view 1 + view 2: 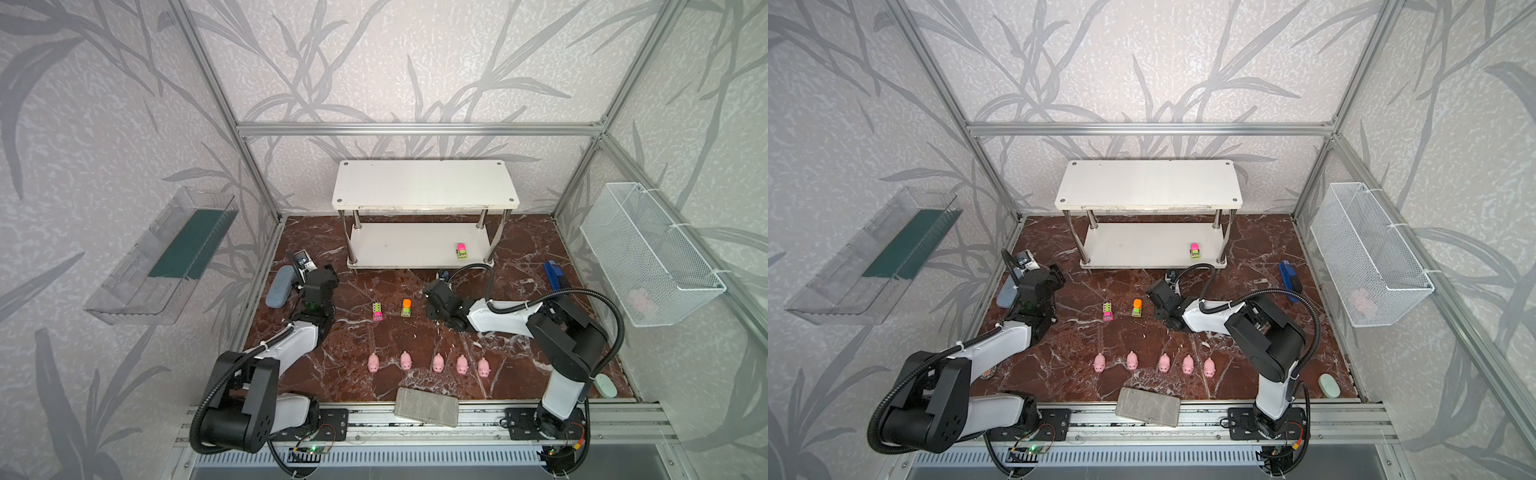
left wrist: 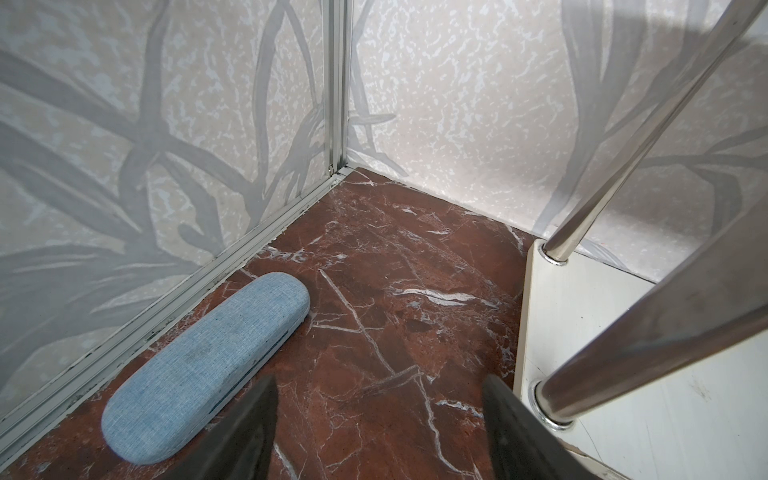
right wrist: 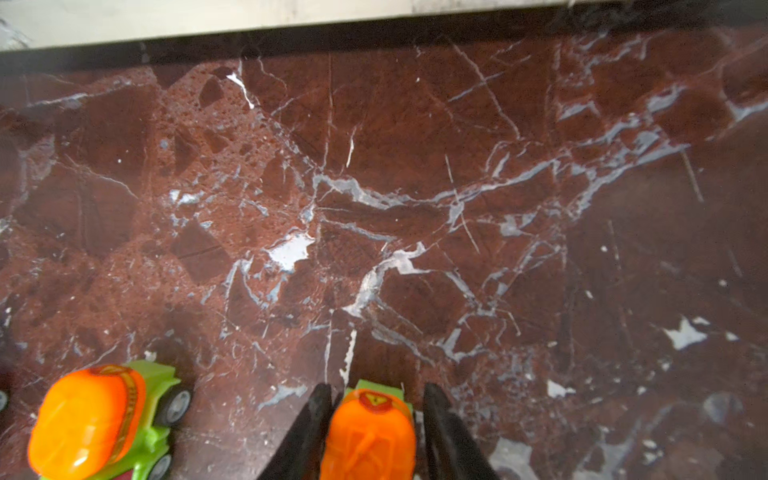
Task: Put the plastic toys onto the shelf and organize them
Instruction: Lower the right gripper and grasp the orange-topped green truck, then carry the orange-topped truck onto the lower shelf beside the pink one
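In the right wrist view my right gripper (image 3: 376,390) is closing on a lime green truck with an orange top (image 3: 370,432), low over the marble floor. A second orange-topped truck (image 3: 99,419) stands beside it. In both top views the first truck is hidden under the wrist; the free orange truck (image 1: 407,308) and a pink-topped truck (image 1: 377,311) stand left of it. Another pink-topped truck (image 1: 461,250) sits on the lower board of the white shelf (image 1: 424,183). Several pink pigs (image 1: 437,363) stand in a row nearer the front. My left gripper (image 2: 380,380) is open over bare floor.
A blue-grey case (image 2: 208,374) lies along the left wall beside my left gripper; the shelf's corner post (image 2: 557,399) is on its other side. A blue tool (image 1: 552,274), grey block (image 1: 427,407), pale green oval (image 1: 604,385), clear wall tray (image 1: 162,257) and wire basket (image 1: 648,253) ring the floor.
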